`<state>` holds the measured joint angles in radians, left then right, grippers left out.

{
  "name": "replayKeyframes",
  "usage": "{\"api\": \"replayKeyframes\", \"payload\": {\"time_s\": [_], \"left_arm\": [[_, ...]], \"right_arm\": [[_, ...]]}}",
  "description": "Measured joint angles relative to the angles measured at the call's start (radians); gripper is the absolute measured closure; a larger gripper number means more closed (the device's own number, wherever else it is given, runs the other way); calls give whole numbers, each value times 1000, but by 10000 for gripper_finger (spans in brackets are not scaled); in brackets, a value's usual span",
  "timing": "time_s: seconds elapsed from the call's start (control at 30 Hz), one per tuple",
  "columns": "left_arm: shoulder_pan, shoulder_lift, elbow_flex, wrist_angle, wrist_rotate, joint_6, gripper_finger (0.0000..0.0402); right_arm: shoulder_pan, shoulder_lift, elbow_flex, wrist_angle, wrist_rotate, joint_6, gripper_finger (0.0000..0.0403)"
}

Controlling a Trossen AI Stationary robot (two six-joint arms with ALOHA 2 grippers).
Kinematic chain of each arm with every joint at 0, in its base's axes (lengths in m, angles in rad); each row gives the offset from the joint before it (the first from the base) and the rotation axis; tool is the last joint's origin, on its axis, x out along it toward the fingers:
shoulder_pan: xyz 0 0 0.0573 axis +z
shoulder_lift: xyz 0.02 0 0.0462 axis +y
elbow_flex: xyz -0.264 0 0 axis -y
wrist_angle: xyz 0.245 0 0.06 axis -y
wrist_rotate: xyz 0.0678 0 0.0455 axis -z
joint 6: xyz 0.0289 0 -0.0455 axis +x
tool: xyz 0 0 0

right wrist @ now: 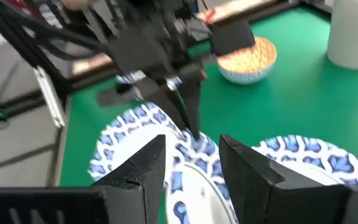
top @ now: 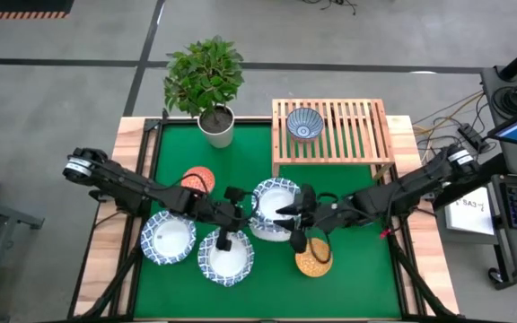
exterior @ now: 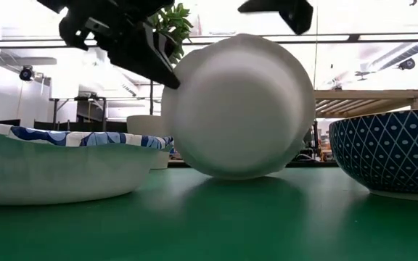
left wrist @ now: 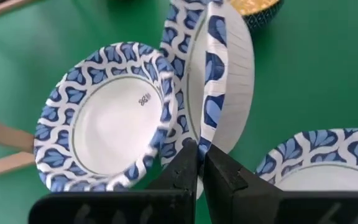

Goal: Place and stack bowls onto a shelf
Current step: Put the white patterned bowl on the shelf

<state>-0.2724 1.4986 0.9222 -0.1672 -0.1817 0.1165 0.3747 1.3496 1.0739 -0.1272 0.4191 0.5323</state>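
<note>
A wide white bowl with a blue patterned rim (exterior: 238, 105) stands tipped up on its edge, underside toward the table's near side. My left gripper (left wrist: 199, 163) is shut on it. My right gripper (right wrist: 191, 165) is open above it, a finger on either side of its upper rim, without touching that I can see. More wide blue-rimmed bowls lie flat around it (top: 169, 238), (top: 225, 258), (top: 276, 193). A small blue-patterned bowl (top: 304, 123) sits on the wooden shelf (top: 357, 130). An orange-red bowl (top: 198, 179) and a yellow-orange one (top: 313, 258) rest on the green mat. My left gripper pinches the tipped bowl's blue rim (left wrist: 202, 127) at its side, one finger on the inner face and one on the ribbed outer wall. The fingers come slanting down from the table's left. The bowl stands nearly upright, its lowest edge (exterior: 238, 174) on the mat.
A potted plant in a white pot (top: 215, 126) stands at the far left of the mat, beside the shelf. The yellow-orange bowl's dark blue patterned wall (exterior: 390, 148) is close to the tipped bowl on the near right. Bare green mat lies toward the near edge (top: 357, 287).
</note>
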Motion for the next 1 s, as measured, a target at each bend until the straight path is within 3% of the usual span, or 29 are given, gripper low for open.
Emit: {"api": "replayKeyframes", "payload": {"time_s": [0.23, 0.5, 0.67, 0.83, 0.93, 1.0], "left_arm": [[-60, 4, 0, -17, -2, 29, 370], [-112, 4, 0, -16, -91, 48, 249], [-120, 2, 35, -119, -124, 53, 190], [-117, 1, 64, -180, -221, 44, 176], [-111, 12, 64, -87, -294, 47, 175], [-104, 23, 65, -37, -291, 47, 175]], "right_arm": [[0, 53, 0, -30, -1, 44, 266], [0, 59, 0, -61, -1, 87, 263], [-20, 59, 0, -158, -1, 269, 268], [-51, 59, 0, -341, 2, 443, 270], [-59, 59, -1, -380, 4, 463, 270], [-59, 59, -1, -371, 15, 460, 271]]}}
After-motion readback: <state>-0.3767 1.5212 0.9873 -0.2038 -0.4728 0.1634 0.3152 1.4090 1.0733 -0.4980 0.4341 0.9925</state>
